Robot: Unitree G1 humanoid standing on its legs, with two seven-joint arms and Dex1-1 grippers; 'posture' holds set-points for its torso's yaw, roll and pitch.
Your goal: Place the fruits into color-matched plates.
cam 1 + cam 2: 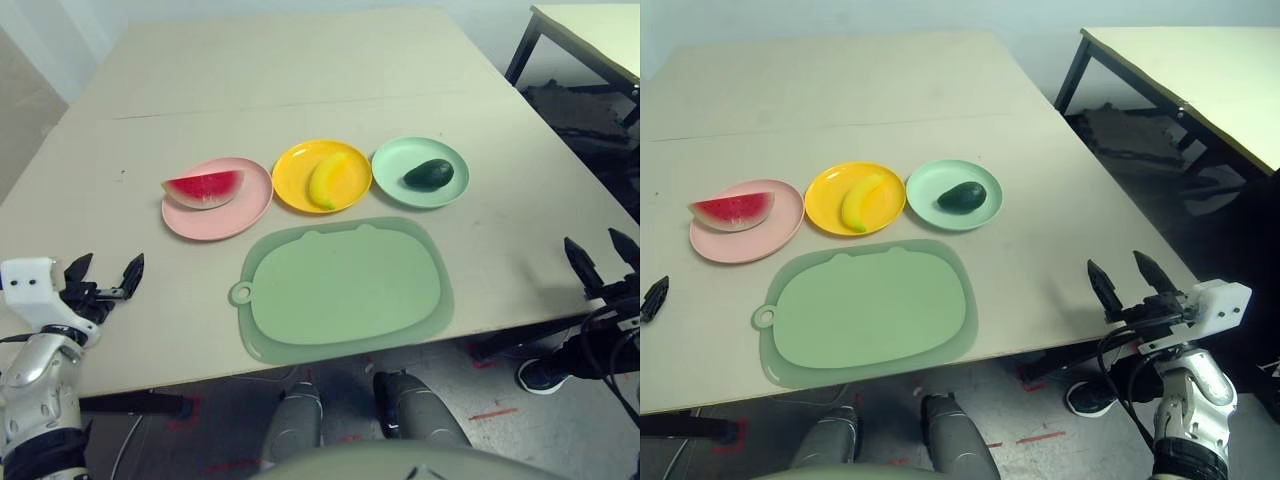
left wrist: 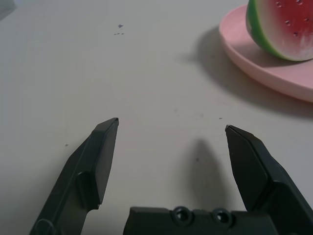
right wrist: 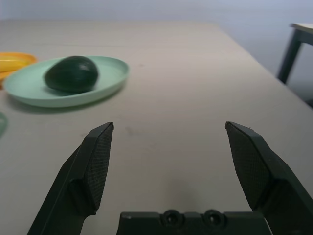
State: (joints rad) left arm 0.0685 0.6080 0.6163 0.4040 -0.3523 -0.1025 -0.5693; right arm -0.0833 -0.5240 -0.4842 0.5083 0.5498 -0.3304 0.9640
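The red watermelon wedge (image 1: pixel 205 187) lies on the pink plate (image 1: pixel 228 218). The yellow banana (image 1: pixel 328 178) rests on the orange-yellow plate (image 1: pixel 292 170). On the mint green plate (image 1: pixel 396 160) sits the dark green avocado (image 1: pixel 429 174). The three plates stand in a row across the middle of the table. My left gripper (image 1: pixel 104 270) hovers open and empty over the table's front left part. My right gripper (image 1: pixel 1130 279) stands open and empty at the front right edge; in the right wrist view its fingers (image 3: pixel 95 161) point toward bare table to the right of the avocado (image 3: pixel 71 73).
A large green mat (image 1: pixel 345 288) with a loop tab lies in front of the plates, near the table's front edge. A second table (image 1: pixel 1200 70) stands off to the right, with dark items on the floor beneath it.
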